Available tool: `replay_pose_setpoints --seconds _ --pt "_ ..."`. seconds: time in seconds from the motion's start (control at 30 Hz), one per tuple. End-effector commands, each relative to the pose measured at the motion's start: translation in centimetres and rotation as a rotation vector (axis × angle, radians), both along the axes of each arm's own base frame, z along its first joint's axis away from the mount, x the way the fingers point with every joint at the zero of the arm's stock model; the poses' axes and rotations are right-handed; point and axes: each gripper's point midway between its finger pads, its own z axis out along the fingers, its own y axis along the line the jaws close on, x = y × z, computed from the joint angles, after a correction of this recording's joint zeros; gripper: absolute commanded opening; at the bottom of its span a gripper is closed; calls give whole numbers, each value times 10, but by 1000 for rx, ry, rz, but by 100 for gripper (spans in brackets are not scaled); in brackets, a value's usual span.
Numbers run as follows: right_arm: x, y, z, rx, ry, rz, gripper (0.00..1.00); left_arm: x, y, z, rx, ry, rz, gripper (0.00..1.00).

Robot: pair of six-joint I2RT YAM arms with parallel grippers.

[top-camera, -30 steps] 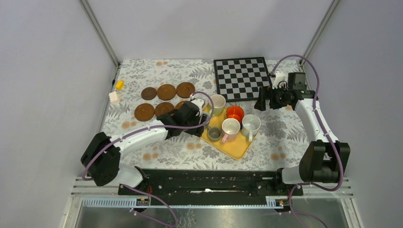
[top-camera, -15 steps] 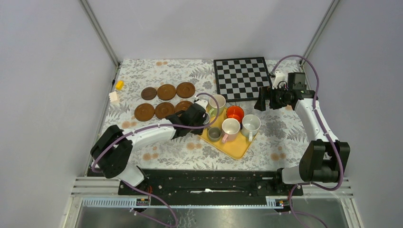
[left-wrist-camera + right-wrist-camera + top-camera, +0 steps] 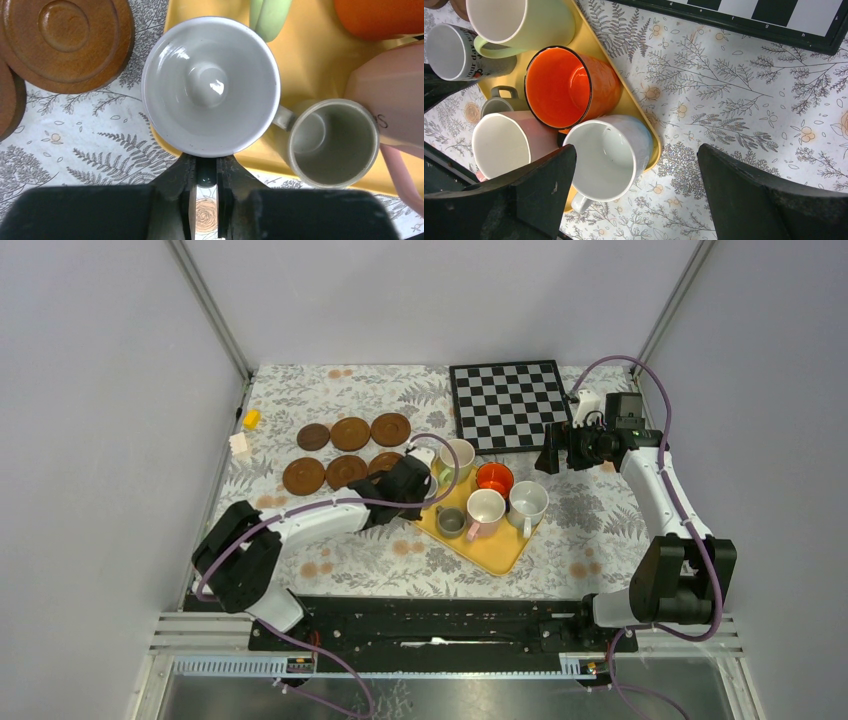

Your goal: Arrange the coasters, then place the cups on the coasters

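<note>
Left gripper (image 3: pixel 205 169) is pinching shut on the near side of the pale grey cup (image 3: pixel 210 85), on its handle. Cup is standing upright at the left edge of the yellow tray (image 3: pixel 310 65), near a coaster (image 3: pixel 65 40). Right gripper (image 3: pixel 636 152) is hovering above the tablecloth beside the white cup (image 3: pixel 604 155), jaws spread wide, holding nothing.

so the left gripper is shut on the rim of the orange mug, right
Not the orange mug. The left wrist view shows the left gripper shut on the handle of the pale grey mug; the orange one stands apart from it, beyond the fingers.
</note>
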Motion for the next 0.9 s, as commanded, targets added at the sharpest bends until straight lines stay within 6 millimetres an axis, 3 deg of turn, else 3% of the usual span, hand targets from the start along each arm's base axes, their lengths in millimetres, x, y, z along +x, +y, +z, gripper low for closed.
replay_pose_setpoints --seconds 0.0,0.17,0.3,0.47,0.67,0.87 --pt "2 -3 2 -13 -10 0 98 4 10 33 -9 -63 -28 0" --pt "1 -2 2 -11 -14 7 98 -1 26 81 -87 -75 -117 0" --pt "0 -2 3 -9 -18 12 98 8 60 106 -127 -73 -115 0" --pt "0 1 4 3 -15 22 98 50 117 126 -73 -113 -29 0" --pt "0 2 10 9 -35 21 98 115 183 145 -2 -182 131 0" --pt "-2 3 9 11 -35 31 98 169 212 139 -75 -169 133 0"
